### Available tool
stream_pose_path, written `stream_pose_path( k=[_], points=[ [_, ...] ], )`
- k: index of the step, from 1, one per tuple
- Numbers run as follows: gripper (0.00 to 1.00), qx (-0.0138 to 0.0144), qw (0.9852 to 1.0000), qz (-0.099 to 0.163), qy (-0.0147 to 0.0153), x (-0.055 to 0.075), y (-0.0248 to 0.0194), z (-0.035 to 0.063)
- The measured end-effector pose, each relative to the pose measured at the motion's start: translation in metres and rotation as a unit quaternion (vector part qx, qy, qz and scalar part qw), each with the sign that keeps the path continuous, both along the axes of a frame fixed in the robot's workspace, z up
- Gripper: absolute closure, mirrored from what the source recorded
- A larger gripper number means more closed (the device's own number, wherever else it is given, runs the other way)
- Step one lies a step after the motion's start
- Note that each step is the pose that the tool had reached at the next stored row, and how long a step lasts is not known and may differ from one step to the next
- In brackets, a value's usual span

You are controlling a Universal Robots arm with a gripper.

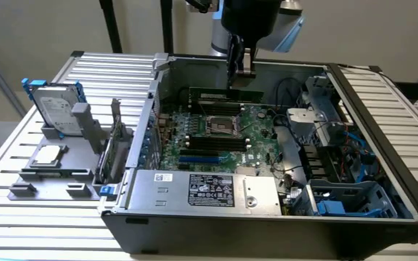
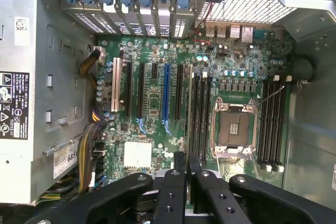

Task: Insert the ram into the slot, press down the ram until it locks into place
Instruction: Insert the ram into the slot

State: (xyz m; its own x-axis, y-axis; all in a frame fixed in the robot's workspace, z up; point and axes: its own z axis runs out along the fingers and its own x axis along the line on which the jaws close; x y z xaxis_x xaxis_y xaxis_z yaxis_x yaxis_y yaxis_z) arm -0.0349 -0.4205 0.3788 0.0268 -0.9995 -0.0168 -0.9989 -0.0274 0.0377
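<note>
I see the gripper clamped on the ram; its long axis runs parallel to the slot, which I judge lies well below.

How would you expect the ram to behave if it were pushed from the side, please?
The ram is a long, thin green board standing on edge below the gripper, so it is probably light and stiff lengthwise. Pushed sideways, it would likely tip or bend, being so narrow. As bare circuit board, it looks fragile.
</note>
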Motion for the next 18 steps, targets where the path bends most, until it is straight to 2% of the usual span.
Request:
stream_pose_path(
  k=[5, 18],
  points=[
    [0.87, 0.0000, 1.0000, 0.000, 0.0000, 0.000, 0.0000, -0.0005],
    [0.87, 0.0000, 1.0000, 0.000, -0.0008, -0.004, 0.0047, -0.0241]
  ],
)
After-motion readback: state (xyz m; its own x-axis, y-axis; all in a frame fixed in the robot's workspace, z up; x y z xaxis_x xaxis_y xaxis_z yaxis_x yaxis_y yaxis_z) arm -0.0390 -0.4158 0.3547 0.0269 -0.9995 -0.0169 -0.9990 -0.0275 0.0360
